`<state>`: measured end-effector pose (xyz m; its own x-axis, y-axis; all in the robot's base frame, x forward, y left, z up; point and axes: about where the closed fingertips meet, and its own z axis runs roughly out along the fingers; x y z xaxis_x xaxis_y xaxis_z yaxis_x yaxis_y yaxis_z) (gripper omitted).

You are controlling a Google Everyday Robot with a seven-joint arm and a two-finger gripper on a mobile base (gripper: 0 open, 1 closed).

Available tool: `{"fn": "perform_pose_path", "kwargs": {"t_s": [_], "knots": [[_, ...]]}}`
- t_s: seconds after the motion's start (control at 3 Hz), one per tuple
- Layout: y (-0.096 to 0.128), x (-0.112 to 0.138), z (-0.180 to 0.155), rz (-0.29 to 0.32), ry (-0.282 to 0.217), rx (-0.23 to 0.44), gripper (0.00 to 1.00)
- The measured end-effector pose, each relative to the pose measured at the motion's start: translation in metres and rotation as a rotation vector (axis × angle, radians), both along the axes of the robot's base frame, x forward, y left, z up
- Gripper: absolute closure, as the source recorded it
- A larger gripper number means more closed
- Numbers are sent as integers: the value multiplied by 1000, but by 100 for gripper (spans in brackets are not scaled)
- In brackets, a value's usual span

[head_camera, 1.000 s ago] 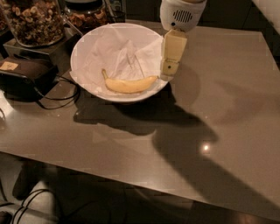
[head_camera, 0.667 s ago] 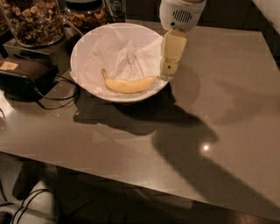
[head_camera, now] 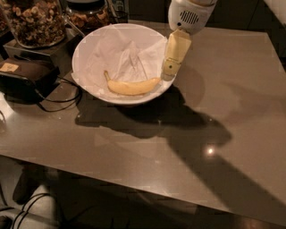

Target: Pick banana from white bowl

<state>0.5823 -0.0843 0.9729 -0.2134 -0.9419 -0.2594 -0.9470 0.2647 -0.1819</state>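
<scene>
Noting the largest first: the brown tabletop (head_camera: 232, 89) spreads wide to the right of the white bowl (head_camera: 129, 100) and in front of it. The arm's broad dark shadow falls from the bowl's near side toward the lower right.

The bowl is wide and shallow, lined with crumpled white paper (head_camera: 125, 58).

Behind the bowl to its left you have a glass jar of nuts (head_camera: 33, 20). A second jar (head_camera: 87, 13) stands directly behind the bowl, its top cut off.

Left of the bowl sits a black box (head_camera: 24, 76) with a small tan label. Dark cables (head_camera: 58, 96) trail from it toward the bowl's base.

Your gripper (head_camera: 169, 74) hangs over the bowl's right rim, pale yellow and tilted, just beside the banana's right end, with the white wrist housing above it. Jaws open or closed: cannot tell.

The banana (head_camera: 132, 87) lies inside the bowl on the paper, along the near wall, ends curving upward, thin stem end to the left. Contact between gripper and banana: cannot tell.
</scene>
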Motion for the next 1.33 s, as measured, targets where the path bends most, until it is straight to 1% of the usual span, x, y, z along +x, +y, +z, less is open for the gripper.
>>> {"fn": "perform_pose_path", "kwargs": {"t_s": [0.33, 0.67, 1.0, 1.33], "knots": [[0, 3, -1, -23, 12, 19, 0], [1, 5, -2, -29, 19, 25, 0], [1, 5, -2, -29, 19, 25, 0], [6, 7, -1, -5, 4, 35, 0]]}}
